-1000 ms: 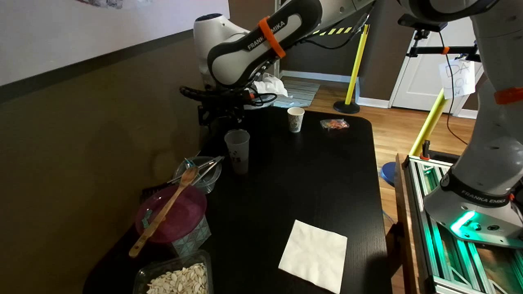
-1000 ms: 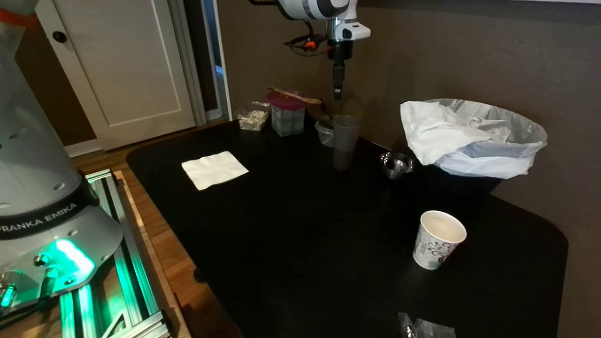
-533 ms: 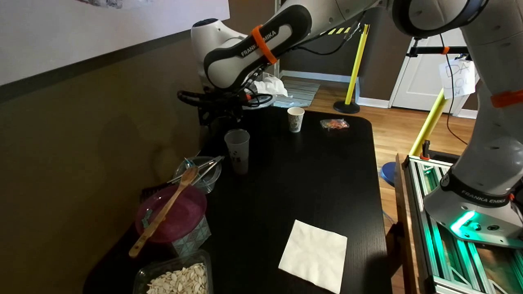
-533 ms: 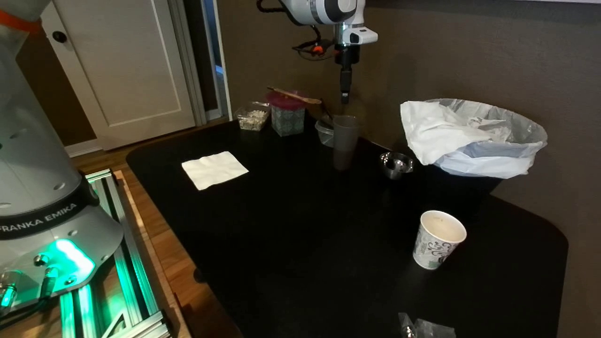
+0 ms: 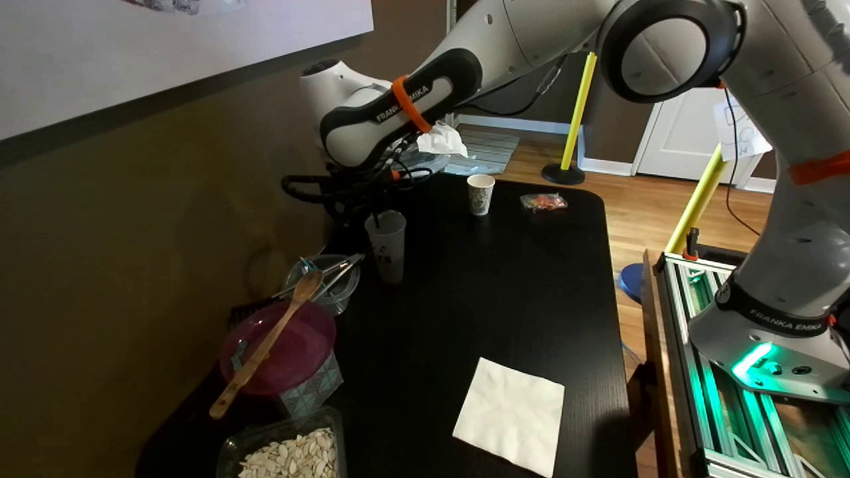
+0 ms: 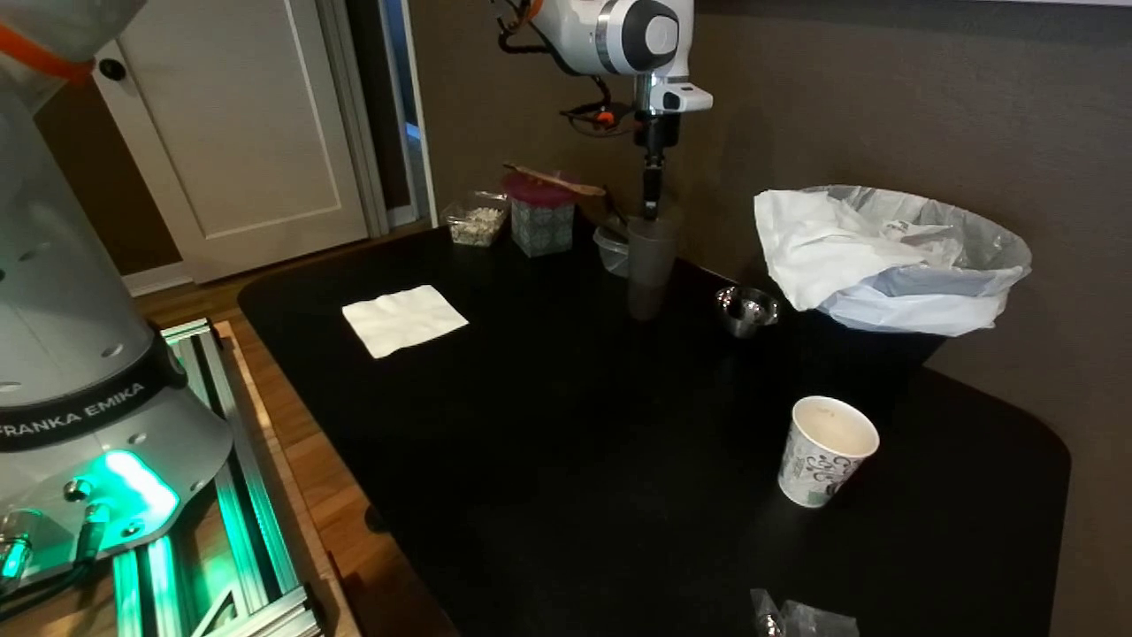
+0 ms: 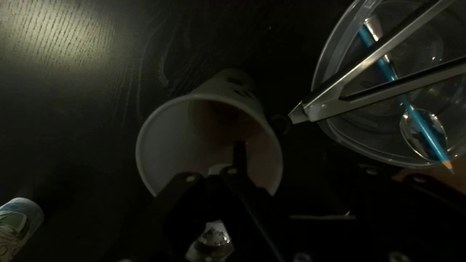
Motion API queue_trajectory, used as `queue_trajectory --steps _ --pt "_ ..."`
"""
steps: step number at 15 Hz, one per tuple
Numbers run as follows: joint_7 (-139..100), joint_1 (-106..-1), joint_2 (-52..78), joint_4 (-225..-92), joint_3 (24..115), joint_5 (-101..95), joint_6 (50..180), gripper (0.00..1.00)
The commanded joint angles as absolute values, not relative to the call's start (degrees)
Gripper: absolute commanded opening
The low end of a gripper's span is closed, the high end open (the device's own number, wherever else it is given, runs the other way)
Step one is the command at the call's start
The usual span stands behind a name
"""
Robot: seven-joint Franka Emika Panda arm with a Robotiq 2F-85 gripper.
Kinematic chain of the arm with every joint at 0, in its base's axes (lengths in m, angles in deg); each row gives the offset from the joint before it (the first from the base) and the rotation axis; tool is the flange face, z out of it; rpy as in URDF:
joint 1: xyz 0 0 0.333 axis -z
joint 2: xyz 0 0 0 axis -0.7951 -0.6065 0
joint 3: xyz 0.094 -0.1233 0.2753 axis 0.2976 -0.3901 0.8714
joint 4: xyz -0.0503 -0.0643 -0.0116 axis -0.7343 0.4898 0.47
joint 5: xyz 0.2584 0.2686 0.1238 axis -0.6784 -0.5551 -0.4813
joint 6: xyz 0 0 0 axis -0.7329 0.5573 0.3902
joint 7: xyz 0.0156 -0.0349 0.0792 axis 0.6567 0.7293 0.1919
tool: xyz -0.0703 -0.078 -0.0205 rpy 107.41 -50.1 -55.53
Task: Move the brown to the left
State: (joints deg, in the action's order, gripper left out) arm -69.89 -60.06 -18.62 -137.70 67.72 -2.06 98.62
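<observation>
- The brown, a dull grey-brown, semi-translucent tumbler cup (image 6: 651, 270), stands upright on the black table (image 6: 566, 460), with dark print on its side.
- The gripper (image 6: 651, 211) points straight down at the tumbler cup's rim.
- Its fingers (image 7: 239, 156) stand apart: one overlaps the open mouth of the tumbler cup, the other, mostly lost in the dark, is outside the rim. Whether either touches the wall cannot be told.
- Just beside the tumbler cup sits a clear bowl (image 5: 340, 297), bearing silver tongs (image 7: 324, 109) and a blue pencil (image 7: 426, 131).
- Near the tumbler cup in an exterior view is a metal bowl (image 6: 747, 311); a lined bin (image 6: 937, 305) is farther from it on that same side.
- Beyond the clear bowl from the tumbler cup are a magenta bowl (image 5: 302, 365), a wooden spoon (image 5: 267, 345) lying across it, and a tub (image 5: 339, 438) of pale seeds.
- Well apart from the tumbler cup are a flat white napkin (image 5: 511, 415) and an upright patterned paper cup (image 6: 809, 469).
</observation>
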Motion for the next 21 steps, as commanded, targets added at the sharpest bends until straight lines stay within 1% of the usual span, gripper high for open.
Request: queue_trajectory --steps 1,2,3,4,5,7,8,9,10,11,12,13,16,17,21 --pt "-70.9 -60.6 -22.7 -131.6 66.9 -2.1 94.9 0.47" --pt "-71.1 -60.5 -23.3 -130.9 66.8 -2.1 94.5 0.50" --pt "-71.1 -60.4 -23.8 -130.2 66.7 -2.1 94.3 0.50" --pt "-70.8 -60.3 -24.3 -129.6 66.7 -2.0 94.3 0.56" --pt "-70.8 -60.3 -24.9 -129.0 66.5 -1.9 93.8 0.54" --pt "-70.7 -60.1 -25.8 -127.8 66.3 -2.0 93.2 0.55" --pt "-70.6 -60.1 -26.3 -127.3 66.3 -2.0 92.9 0.52" --pt "-70.6 -60.0 -26.7 -126.7 66.2 -2.0 92.6 0.43" --pt "-70.5 -60.0 -27.0 -126.1 66.3 -2.2 92.4 0.29" --pt "-70.4 -59.9 -27.3 -125.7 66.4 -2.3 92.3 0.19" --pt "-70.5 -60.0 -27.4 -125.4 66.4 -2.3 92.2 0.08" --pt "-70.5 -60.0 -27.4 -125.2 66.5 -2.4 92.2 0.01" --pt "-70.9 -60.2 -27.0 -124.8 66.4 -2.4 90.8 0.00" --pt "-71.3 -60.5 -26.9 -124.7 66.1 -2.0 90.1 0.02" --pt "-72.7 -60.9 -25.6 -125.5 65.7 -1.7 88.9 0.02"
